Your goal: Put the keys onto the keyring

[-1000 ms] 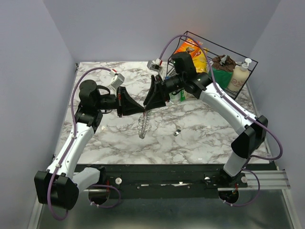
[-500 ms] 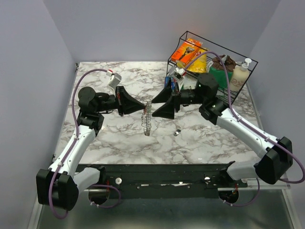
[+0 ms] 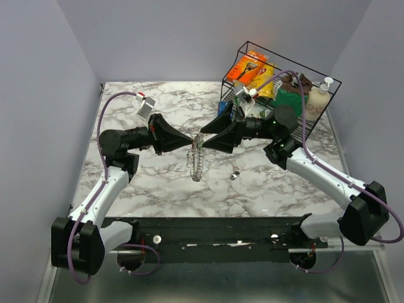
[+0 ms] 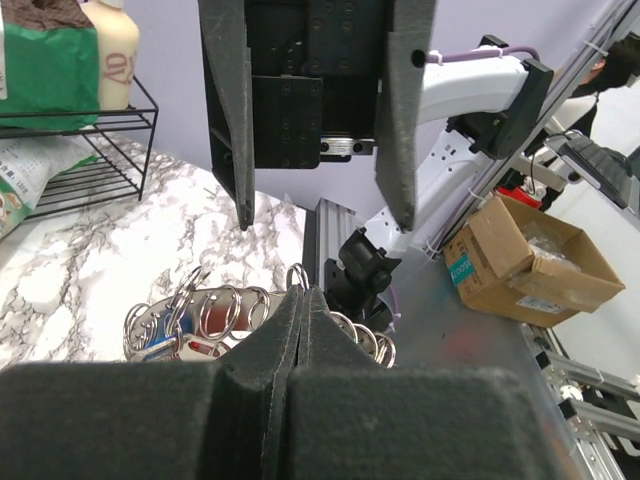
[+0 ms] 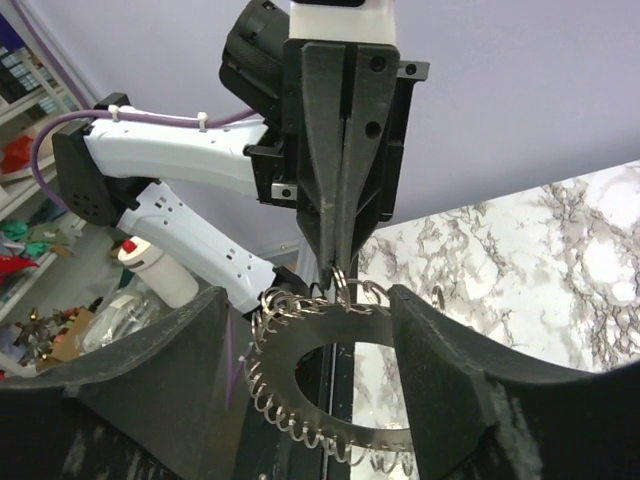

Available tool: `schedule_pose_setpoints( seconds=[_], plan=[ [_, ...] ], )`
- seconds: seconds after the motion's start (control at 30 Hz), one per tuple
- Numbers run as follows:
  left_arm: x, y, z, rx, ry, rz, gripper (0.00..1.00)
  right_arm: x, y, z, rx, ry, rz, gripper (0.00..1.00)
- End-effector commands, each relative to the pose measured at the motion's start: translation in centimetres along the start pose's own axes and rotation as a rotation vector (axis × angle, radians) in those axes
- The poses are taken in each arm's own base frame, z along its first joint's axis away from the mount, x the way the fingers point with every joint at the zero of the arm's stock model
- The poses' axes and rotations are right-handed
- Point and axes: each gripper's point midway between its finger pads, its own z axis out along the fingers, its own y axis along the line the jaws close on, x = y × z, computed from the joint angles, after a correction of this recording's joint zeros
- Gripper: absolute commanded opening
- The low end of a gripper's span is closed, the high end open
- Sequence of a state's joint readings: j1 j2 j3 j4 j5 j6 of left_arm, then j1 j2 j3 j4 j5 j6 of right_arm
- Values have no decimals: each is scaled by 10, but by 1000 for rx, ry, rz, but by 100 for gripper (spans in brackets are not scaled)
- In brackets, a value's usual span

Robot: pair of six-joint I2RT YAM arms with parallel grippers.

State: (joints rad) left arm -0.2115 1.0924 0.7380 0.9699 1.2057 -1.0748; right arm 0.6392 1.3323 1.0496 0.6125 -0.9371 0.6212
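Top external: left end effector (image 3: 190,144) pinches the keyring (image 3: 197,163); right end effector (image 3: 203,140) hangs spread beside it. One loose key (image 3: 234,175) lies below on the worktop (image 3: 284,189), apparently not yet threaded.

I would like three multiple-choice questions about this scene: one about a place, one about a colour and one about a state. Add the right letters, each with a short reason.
1. Where on the table does the wire rack stand?
A) far right corner
B) near left corner
C) centre

2. What colour is the box at the left end of the rack?
A) blue
B) orange
C) white

3. What is the left end effector doing?
A) open and empty
B) lying on the table
C) shut on the keyring

Answers:
1 A: the top view shows the rack at the far right.
2 B: the box is bright orange.
3 C: its jaws meet and the ring hangs from them.
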Motion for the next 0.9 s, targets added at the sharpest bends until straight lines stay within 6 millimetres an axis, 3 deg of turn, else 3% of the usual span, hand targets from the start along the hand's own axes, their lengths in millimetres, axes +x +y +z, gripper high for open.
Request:
schedule_pose_setpoints(
  seconds=[0.0, 0.63, 0.87],
  plan=[
    [-4, -15, 1, 52, 12, 50, 0, -9, -7, 5, 34, -10, -20, 71],
    [-3, -23, 5, 85, 32, 51, 0, 13, -13, 14, 46, 75, -22, 50],
    [-3, -24, 5, 90, 32, 48, 0, 22, -14, 14, 43, 92, -15, 32]
  ],
)
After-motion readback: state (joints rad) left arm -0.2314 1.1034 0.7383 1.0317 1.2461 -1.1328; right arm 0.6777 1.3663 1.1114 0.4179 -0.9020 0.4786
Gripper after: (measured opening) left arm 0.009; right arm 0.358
